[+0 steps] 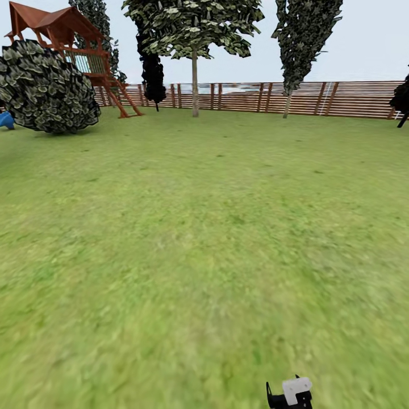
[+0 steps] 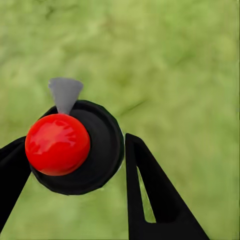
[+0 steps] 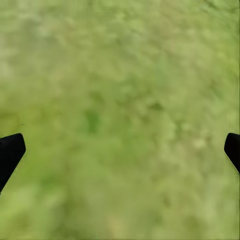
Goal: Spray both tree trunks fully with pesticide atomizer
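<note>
The pesticide atomizer [image 2: 102, 150] sits between the two black fingers of my left gripper [image 2: 75, 141]. It shows as a round dark body with a red ball and a grey cone on it. My left gripper is shut on it, above the grass. In the head view my black and pale grey right gripper [image 1: 296, 390] pokes up at the bottom edge. Two trees stand far off by the fence, one trunk [image 1: 195, 85] near the middle and a thinner one [image 1: 287, 104] to its right. My right gripper [image 3: 120, 155] is open over bare grass.
A wide grass floor [image 1: 199, 227] runs to a brown slat fence [image 1: 341, 97]. A big round shrub [image 1: 48, 88] and a wooden play tower [image 1: 74, 45] stand at the far left. A black-leaved thin tree [image 1: 152, 71] is beside them.
</note>
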Tool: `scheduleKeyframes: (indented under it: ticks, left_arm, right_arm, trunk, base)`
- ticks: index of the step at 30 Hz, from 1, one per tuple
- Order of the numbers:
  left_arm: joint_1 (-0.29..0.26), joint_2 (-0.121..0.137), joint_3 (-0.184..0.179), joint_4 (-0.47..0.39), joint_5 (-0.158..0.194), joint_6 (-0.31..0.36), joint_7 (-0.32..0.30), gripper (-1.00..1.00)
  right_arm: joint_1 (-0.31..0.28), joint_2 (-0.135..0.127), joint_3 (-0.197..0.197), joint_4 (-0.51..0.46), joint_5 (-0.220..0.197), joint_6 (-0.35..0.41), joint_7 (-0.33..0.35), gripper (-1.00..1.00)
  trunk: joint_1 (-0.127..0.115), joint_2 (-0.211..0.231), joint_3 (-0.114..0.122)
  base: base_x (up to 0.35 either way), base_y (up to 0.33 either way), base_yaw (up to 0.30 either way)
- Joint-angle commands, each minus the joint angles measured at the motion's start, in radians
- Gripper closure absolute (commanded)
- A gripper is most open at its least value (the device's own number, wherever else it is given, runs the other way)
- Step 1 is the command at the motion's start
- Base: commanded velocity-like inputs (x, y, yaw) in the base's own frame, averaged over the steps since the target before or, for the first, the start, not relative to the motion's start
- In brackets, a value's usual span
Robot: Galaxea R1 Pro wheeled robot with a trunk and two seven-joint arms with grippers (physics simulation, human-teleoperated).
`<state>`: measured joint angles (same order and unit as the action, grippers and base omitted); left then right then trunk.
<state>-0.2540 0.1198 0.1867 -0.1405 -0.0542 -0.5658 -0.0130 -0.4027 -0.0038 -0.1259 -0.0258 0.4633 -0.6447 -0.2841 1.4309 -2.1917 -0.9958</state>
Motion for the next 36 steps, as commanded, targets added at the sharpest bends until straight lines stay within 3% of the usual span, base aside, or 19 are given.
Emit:
scheduleKeyframes:
  ticks: [1, 36]
  left_arm:
    - [-0.001, 0.0, 0.007, 0.001, -0.005, -0.003, -0.001, 1.0]
    - [-0.001, 0.0, 0.008, 0.001, -0.005, -0.003, -0.001, 1.0]
  right_arm:
    - [-0.001, 0.0, -0.008, 0.001, 0.011, -0.003, -0.004, -1.0]
    - [-0.001, 0.0, -0.008, 0.001, 0.011, -0.003, -0.004, -1.0]
  trunk:
    - [0.0, 0.0, -0.001]
    - [0.0, 0.0, -0.001]
  base:
    - [0.34, 0.0, 0.0]
    - [0.34, 0.0, 0.0]
